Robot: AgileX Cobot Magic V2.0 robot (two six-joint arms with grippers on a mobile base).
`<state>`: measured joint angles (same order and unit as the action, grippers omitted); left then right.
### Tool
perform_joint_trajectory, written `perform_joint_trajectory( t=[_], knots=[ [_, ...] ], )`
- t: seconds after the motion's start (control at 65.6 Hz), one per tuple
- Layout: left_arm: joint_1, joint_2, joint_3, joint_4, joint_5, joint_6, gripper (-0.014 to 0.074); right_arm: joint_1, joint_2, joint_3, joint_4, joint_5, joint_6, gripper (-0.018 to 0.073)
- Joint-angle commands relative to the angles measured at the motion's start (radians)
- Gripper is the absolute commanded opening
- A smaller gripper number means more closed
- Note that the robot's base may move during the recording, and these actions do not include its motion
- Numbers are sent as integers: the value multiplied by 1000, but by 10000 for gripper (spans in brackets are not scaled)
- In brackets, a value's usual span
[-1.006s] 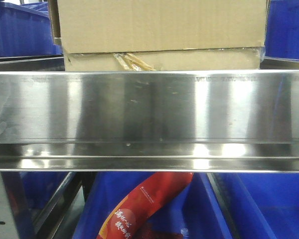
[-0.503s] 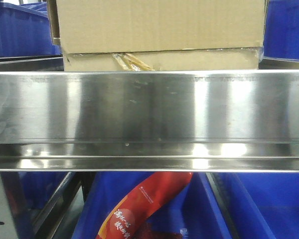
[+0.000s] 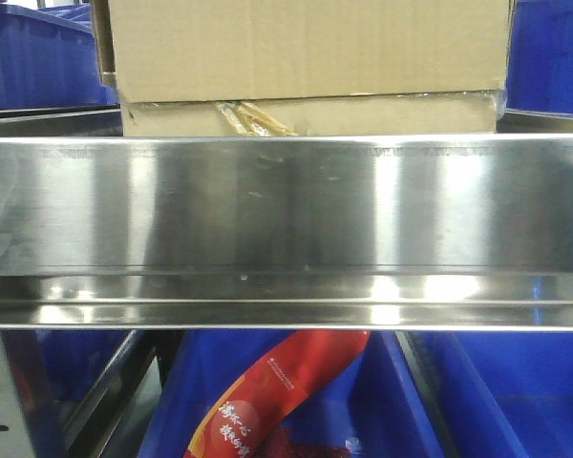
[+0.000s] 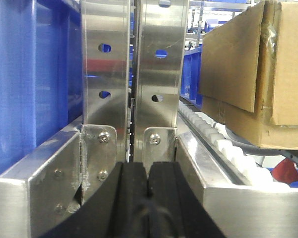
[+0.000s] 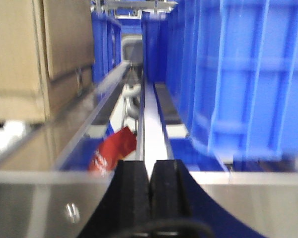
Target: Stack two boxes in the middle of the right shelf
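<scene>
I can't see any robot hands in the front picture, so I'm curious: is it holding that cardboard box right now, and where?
Nothing is held. Both the left gripper and the right gripper have their jaws shut together, empty.

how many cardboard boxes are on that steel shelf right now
1. The open box's flaps hang down outside over its taped body, which lies behind the shelf's front rail. Others could be hidden behind it.
</scene>
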<state>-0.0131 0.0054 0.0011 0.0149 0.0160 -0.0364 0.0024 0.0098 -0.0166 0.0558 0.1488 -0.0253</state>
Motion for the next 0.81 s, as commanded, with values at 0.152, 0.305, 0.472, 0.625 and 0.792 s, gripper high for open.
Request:
perform_joint_trajectory(
  t=[0.152,0.305,0.472,0.625,0.792],
  knots=[
    [0,-5,-1,-6,-27,0,-111,-8,-10,17,-6,-52,4,-154],
    [0,-5,-1,-6,-31,0,-111,-8,-10,17,-6,-68,4,-154],
    [0,-5,-1,-6,-31,0,-111,-8,-10,17,-6,-68,4,-154],
    [0,-5,-1,-6,-31,0,-111,-8,-10,17,-6,-68,4,-154],
    [0,-5,-1,-6,-31,0,-111,-8,-10,17,-6,-68,4,-154]
  ],
)
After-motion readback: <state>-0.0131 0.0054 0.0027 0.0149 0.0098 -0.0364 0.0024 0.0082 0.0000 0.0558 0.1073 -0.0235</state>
